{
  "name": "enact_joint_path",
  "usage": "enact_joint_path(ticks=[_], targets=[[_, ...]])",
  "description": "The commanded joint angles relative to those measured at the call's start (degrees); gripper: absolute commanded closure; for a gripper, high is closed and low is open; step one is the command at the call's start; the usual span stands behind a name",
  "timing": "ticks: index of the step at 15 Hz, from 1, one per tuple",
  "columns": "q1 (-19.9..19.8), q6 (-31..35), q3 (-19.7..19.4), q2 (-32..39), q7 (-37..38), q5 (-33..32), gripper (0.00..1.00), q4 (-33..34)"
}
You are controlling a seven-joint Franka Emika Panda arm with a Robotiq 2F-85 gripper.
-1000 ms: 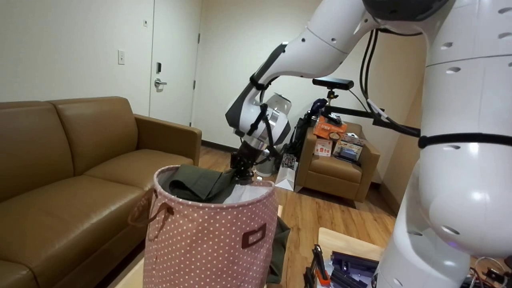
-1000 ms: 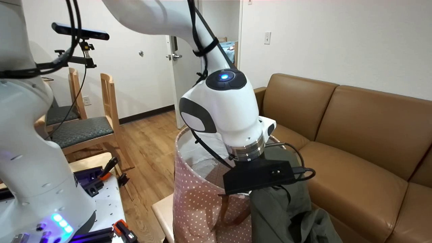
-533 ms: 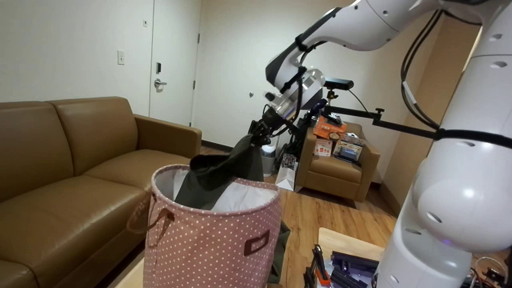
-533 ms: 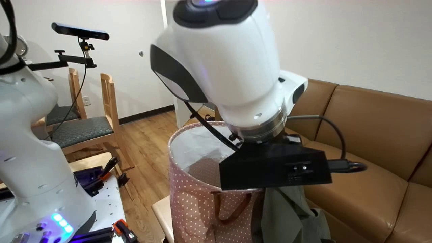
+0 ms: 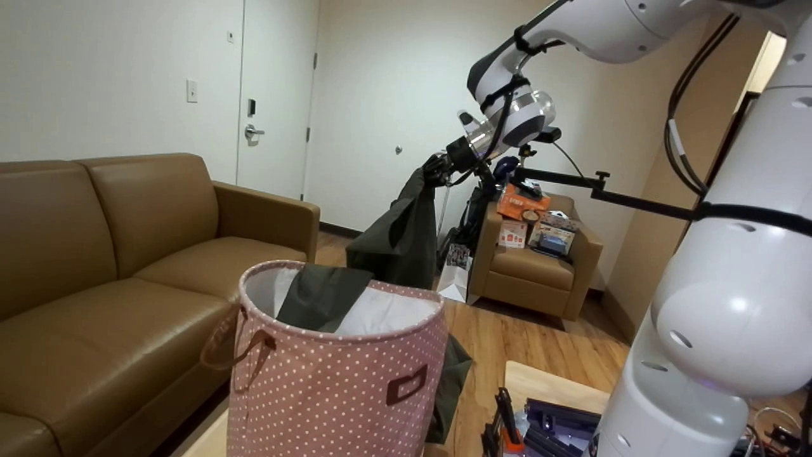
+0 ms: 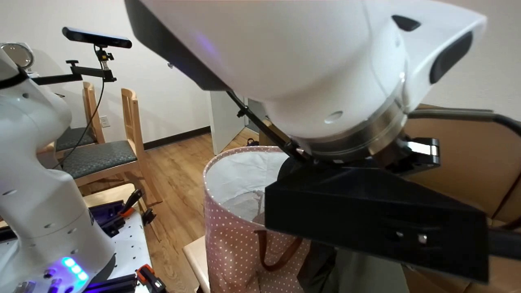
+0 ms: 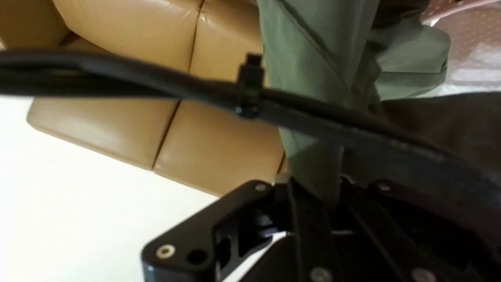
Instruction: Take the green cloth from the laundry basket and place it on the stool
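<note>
The green cloth (image 5: 403,247) hangs from the claw (image 5: 435,170), which is closed down on it: the two black fingers (image 7: 307,235) press a narrow gathered fold between them, and in the wrist view the fabric spreads wider away from their grip. Below the claw it broadens into a dark hanging bundle and passes out of sight behind the rim of the laundry basket (image 5: 330,393). In an exterior view a further stretch of green fabric (image 5: 323,298) lies across that rim, lower and to the left of the claw, and runs down inside beside the white lining (image 5: 390,311); more shows outside the dotted wall, well below the claw. Whether all this is one piece cannot be told. The basket stands upright under the claw and to one side, apart from it, with a pale wooden surface (image 6: 195,258) beside its lower wall. In an exterior view a black housing (image 6: 374,224) next to the claw hides the fingertips. In both exterior views a brown sofa (image 5: 165,254) stands lower than the claw. In an exterior view an armchair (image 5: 530,274) bearing boxes (image 5: 523,203) stands beyond and below the claw.
</note>
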Motion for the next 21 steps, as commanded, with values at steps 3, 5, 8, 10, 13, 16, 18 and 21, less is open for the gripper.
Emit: enact_joint_path(ticks=[3,5,8,10,13,16,18,21], targets=[[-0.4,5.8,1.7,13.9,6.7,12.5,0.99,10.6],[-0.1,12.2,3.9,20.5,7.0,17.8,0.99,14.5],[-0.2,21.4,7.3,31.3,5.7,21.8,0.99,21.3],[1.1,24.8,8.0,38.8,5.8,21.0,0.99,25.4],[2.0,27.2,10.2,47.5,4.8,20.0,1.00,29.6],[4.4,26.1,9.6,52.8,6.1,14.4,1.00,29.3],[5.9,25.1,8.6,54.9,7.3,10.9,1.00,28.2],[5.1,24.1,8.8,55.4,13.8,0.2,0.73,26.0]])
